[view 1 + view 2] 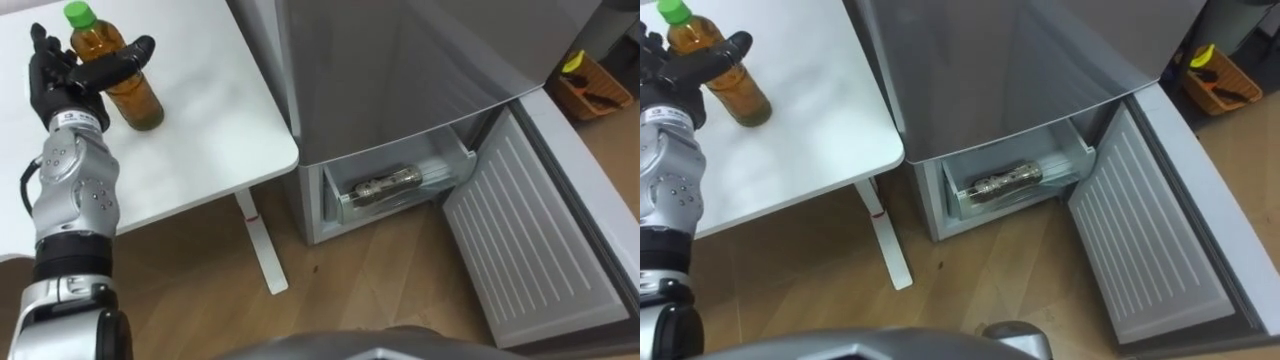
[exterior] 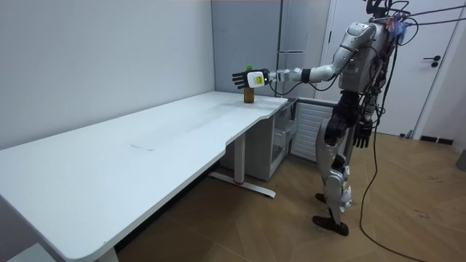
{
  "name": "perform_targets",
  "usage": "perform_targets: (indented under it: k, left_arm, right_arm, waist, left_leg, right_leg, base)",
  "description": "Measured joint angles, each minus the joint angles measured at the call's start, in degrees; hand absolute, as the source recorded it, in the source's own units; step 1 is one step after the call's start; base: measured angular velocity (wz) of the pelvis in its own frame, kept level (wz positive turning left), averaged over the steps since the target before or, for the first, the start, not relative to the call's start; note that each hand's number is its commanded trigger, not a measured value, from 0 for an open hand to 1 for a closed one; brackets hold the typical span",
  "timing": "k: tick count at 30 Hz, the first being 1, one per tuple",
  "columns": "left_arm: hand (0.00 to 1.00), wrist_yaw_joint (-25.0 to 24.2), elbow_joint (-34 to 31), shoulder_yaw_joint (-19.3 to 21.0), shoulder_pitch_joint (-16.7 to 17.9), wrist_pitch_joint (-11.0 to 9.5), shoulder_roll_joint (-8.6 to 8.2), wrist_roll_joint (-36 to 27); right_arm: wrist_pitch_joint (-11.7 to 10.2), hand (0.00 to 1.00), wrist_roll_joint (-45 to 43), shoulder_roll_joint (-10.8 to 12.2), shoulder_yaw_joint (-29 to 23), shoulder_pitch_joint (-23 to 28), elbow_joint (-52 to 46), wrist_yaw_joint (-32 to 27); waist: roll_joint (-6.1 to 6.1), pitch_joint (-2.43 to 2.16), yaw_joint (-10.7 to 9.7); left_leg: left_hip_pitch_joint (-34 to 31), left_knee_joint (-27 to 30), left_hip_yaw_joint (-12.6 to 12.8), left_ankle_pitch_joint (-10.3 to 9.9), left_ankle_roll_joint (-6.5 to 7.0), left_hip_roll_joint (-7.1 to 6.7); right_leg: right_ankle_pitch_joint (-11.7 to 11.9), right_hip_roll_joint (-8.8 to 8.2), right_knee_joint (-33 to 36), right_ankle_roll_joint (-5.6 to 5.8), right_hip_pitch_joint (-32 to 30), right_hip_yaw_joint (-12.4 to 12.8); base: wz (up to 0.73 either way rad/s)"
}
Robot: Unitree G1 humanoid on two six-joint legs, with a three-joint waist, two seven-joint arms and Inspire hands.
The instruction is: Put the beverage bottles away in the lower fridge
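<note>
A bottle of amber drink (image 1: 138, 100) with a green cap stands upright near the corner of the white table (image 1: 220, 120). My left hand (image 1: 62, 78) is against its left side, fingers straight and spread, thumb lying across the bottle's front. From the room view the same hand (image 2: 239, 78) shows open beside the bottle (image 2: 249, 94). The lower fridge door (image 1: 530, 240) is swung wide open. Inside, a clear drawer (image 1: 345, 205) holds another bottle (image 1: 385, 187) lying on its side. My right hand (image 2: 362, 135) hangs relaxed by my hip.
The grey fridge (image 1: 400, 70) stands right of the table, its open door reaching out over the wooden floor. The table's white leg (image 1: 262, 240) stands close to the fridge's left side. An orange box (image 1: 595, 88) sits on the floor at the far right.
</note>
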Motion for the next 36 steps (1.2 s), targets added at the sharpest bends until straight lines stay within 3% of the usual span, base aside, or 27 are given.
perform_targets:
  k: [1,3,12,16,24,36]
  left_arm:
    - [0.59,-0.02,0.11,0.00,0.00,0.00,0.00,0.00]
    - [1.00,-0.08,0.52,0.00,0.00,0.03,0.00,-0.01]
    - [1.00,-0.33,1.69,0.50,-0.01,0.19,0.04,-0.05]
    - [1.00,-0.89,2.15,0.34,-0.01,1.92,0.12,-1.78]
    - [1.00,-1.94,2.82,-1.37,-0.02,3.05,0.14,-4.67]
    - [1.00,-5.80,2.84,-1.85,-0.02,4.60,0.19,-5.75]
  right_arm:
    - [0.00,0.00,0.00,-0.01,0.00,0.01,0.02,-0.15]
    - [0.00,0.00,0.01,-0.03,-0.25,0.07,0.02,-0.30]
    - [-0.02,0.00,0.02,-0.13,-0.26,-0.08,-0.13,-0.22]
    - [0.03,0.00,0.13,-0.30,-0.25,-0.04,-0.18,-0.04]
    - [0.29,0.00,0.28,-0.55,-0.18,0.13,-0.26,-0.11]
    - [1.23,0.00,0.42,-0.64,0.21,0.06,-0.44,0.72]
  waist:
    - [0.05,-0.03,-0.02]
    - [0.13,-0.07,-0.05]
    - [0.12,-0.05,-0.08]
    - [0.07,-0.05,-0.04]
    - [0.09,0.19,-0.26]
    - [-0.28,0.13,-0.28]
  left_leg:
    - [0.00,-0.01,0.00,0.00,0.00,0.00]
    - [0.01,-0.02,0.01,0.00,0.00,0.00]
    - [-0.23,-0.09,0.05,0.00,0.01,-0.02]
    - [-0.97,-0.07,0.02,-0.01,0.02,-0.02]
    - [-1.14,-0.06,0.07,-0.01,0.02,-0.02]
    - [-1.18,-0.02,0.09,-0.01,0.02,-0.01]
  right_leg:
    - [0.00,0.01,-0.01,0.00,-0.04,0.00]
    - [0.00,0.02,-0.01,0.00,-0.08,0.01]
    - [-0.01,0.02,-0.05,0.01,-0.08,0.10]
    - [-0.02,0.01,0.02,0.01,-0.77,0.09]
    - [-0.03,0.02,-0.06,0.03,-0.91,0.12]
    - [-0.07,0.03,-0.02,0.02,-0.94,0.12]
  base:
    - [0.00]
    - [0.00]
    - [0.00]
    - [0.00]
    - [0.00]
    - [0.00]
